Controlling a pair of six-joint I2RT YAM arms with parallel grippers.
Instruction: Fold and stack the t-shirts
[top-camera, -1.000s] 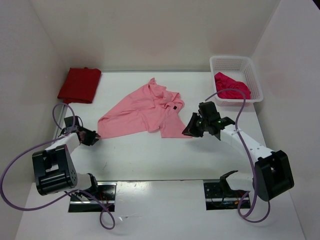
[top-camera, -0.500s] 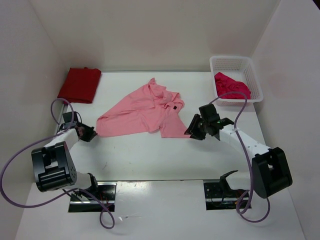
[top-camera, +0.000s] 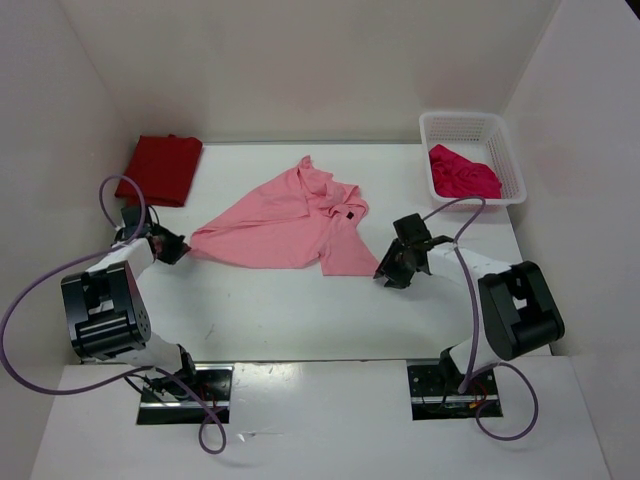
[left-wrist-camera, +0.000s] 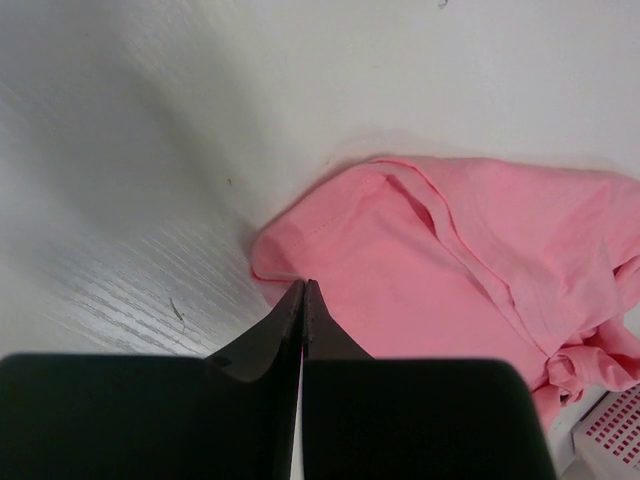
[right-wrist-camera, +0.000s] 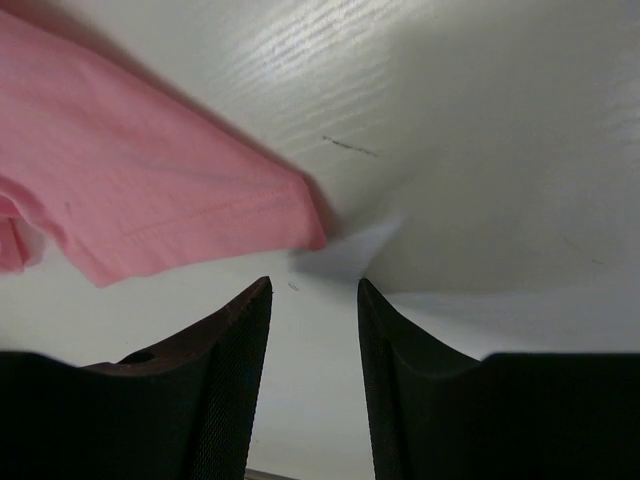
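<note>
White-walled booth, white table (top-camera: 300, 310). Light pink t-shirt (top-camera: 285, 225) is mid-table, unfolded and rumpled, with its long near edge running left-right between the 2 arms. White mesh basket (top-camera: 470, 124) sits at the back right. Dark red t-shirt (top-camera: 160, 170) lies folded flat at the back left, well apart from the pink one. Crimson-pink t-shirt (top-camera: 462, 175) is bunched inside the basket.

Left tool (top-camera: 172, 246) is at the pink shirt's left corner. In the left wrist view its fingers are pressed together with the cloth edge right at the tips, so it looks to have the hem nipped. Right tool (top-camera: 393, 270) is just beside the shirt's near-right corner, fingers apart and holding nothing. In the right wrist view that corner lies just ahead and slightly left of the gap, not yet between the fingers.

Judgement: the right arm is the nearer one and needs a short push forward-left to take the corner. With both corners held, the near edge could then be pulled taut.
</note>
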